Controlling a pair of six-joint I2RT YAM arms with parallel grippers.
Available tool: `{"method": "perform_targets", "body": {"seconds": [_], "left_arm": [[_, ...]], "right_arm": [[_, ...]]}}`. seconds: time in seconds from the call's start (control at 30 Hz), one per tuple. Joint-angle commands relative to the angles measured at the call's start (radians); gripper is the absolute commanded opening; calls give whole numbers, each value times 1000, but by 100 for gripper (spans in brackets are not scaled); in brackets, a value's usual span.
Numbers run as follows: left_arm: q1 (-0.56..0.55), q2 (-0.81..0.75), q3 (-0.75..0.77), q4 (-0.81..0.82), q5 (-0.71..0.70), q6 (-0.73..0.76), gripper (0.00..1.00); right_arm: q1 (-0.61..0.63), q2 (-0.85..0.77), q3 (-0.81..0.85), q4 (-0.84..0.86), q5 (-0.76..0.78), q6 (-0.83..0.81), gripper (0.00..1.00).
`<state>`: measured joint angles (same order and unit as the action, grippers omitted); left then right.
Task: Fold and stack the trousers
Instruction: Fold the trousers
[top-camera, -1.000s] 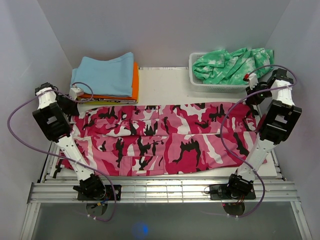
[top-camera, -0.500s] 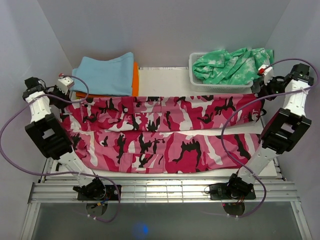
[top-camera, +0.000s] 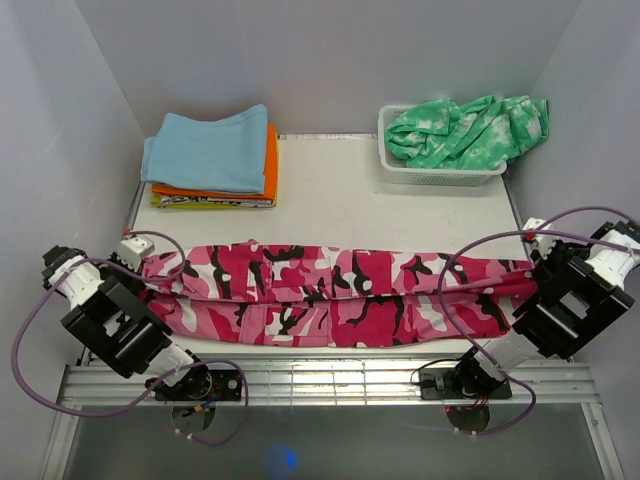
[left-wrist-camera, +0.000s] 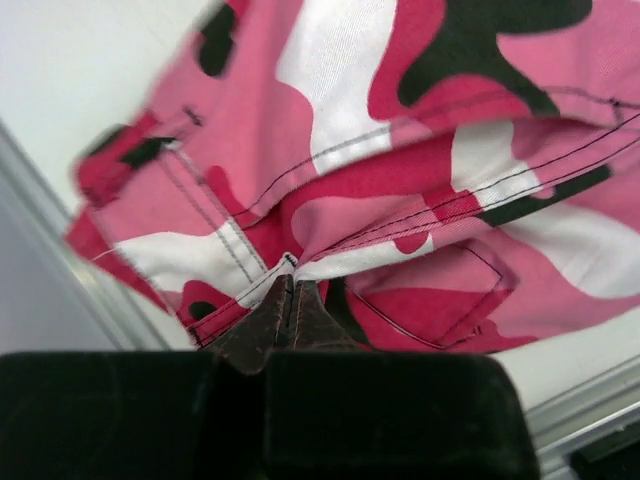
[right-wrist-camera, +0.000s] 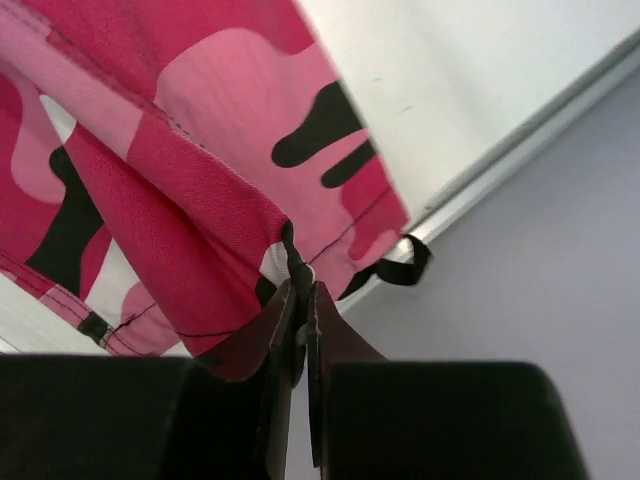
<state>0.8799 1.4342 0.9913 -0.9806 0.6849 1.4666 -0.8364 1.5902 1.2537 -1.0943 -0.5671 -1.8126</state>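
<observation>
Pink camouflage fabric trousers (top-camera: 330, 295) stretched as a folded band across the near part of the white table (top-camera: 400, 190), long axis left-right, left gripper (left-wrist-camera: 290, 300) pinched tight on the left end, right gripper (right-wrist-camera: 298, 290) pinched tight on the right end, both arms folded low toward the side walls.

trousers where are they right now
In the top view the trousers stretch across the near side of the table, held at both ends by the left gripper and right gripper.
</observation>
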Motion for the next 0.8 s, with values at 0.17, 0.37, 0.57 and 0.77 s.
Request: {"method": "perform_targets", "body": {"seconds": [0.17, 0.37, 0.57, 0.77], "left_arm": [[-1, 118, -117, 180, -231, -41, 0], [-58, 235, 82, 162, -151, -306, 0], [-90, 307, 373, 60, -33, -417, 0], [-79, 318, 570, -101, 57, -399, 0]], "right_arm": [[29, -72, -252, 224, 158, -87, 8], [126, 13, -17, 195, 78, 133, 8], [161, 131, 317, 54, -20, 240, 8], [138, 134, 546, -215, -109, 133, 8]]}}
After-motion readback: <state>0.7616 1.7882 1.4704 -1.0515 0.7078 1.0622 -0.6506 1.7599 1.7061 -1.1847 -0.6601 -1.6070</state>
